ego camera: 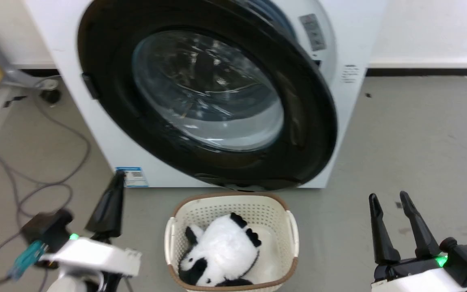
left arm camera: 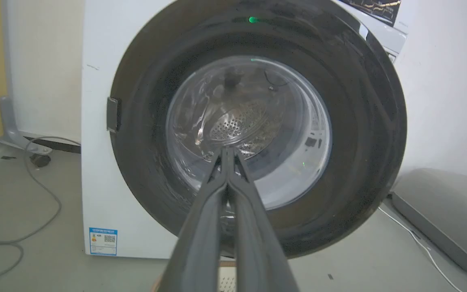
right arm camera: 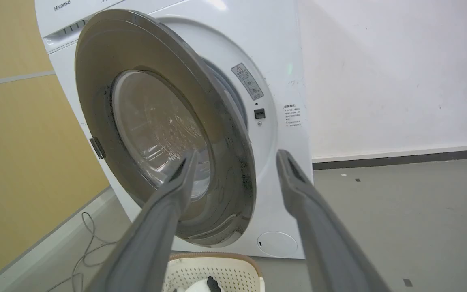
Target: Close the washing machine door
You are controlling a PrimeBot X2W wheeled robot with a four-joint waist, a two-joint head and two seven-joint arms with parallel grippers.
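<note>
Just ahead of my left gripper (ego camera: 118,178), fingers pressed together: washing machine door (ego camera: 205,89) ajar, its edge on my right gripper's (ego camera: 388,196) side standing off the washing machine (ego camera: 95,134). Right fingers spread, empty. Risk: tips skid on the bulging glass and the latch never catches.

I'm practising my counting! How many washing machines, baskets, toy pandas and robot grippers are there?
washing machine: 1
basket: 1
toy panda: 1
grippers: 2, the left gripper and the right gripper
Total: 5

Basket (ego camera: 221,209) before washing machine (ego camera: 108,138), toy panda (ego camera: 225,247) inside; cable (ego camera: 75,138) on floor (ego camera: 420,142) at left.
</note>
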